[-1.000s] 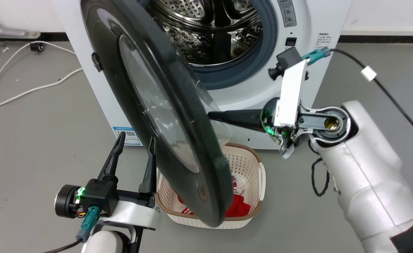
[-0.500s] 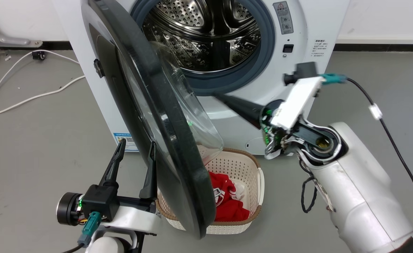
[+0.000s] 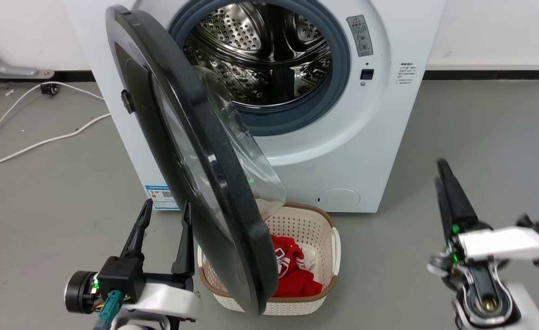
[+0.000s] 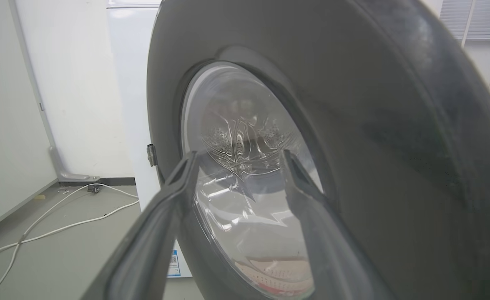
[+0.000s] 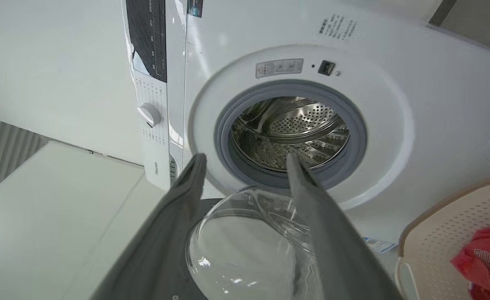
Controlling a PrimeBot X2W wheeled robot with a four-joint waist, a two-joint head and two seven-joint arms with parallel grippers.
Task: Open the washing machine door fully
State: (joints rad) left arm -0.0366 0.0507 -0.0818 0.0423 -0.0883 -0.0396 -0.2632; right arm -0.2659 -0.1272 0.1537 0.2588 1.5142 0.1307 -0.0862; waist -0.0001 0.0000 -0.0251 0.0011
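Note:
The white washing machine point(image 3: 365, 137) stands with its steel drum point(image 3: 260, 55) exposed. The washing machine door point(image 3: 223, 201), black-rimmed with a clear glass bowl, hangs from a hinge on the machine's left and juts out over the basket. My left gripper point(image 3: 166, 204) is open at the lower left, just outside the door's outer face and not touching it. In the left wrist view the door point(image 4: 395, 125) looms close behind my open left gripper point(image 4: 238, 154). My right gripper point(image 3: 441, 167) is at the lower right, apart from the machine. In its wrist view my right gripper point(image 5: 245, 158) is open and empty, facing the drum above the door's glass bowl point(image 5: 245, 250).
A cream laundry basket point(image 3: 333, 238) holding red clothes sits on the floor under the door's free edge, in front of the machine. White cables point(image 3: 44, 137) trail over the grey floor to the left. A wall runs behind the machine.
My right arm has pulled back from the inner side of the door to the lower right. The door has swung a little wider. The head camera has shifted; the left gripper stays beside the door.

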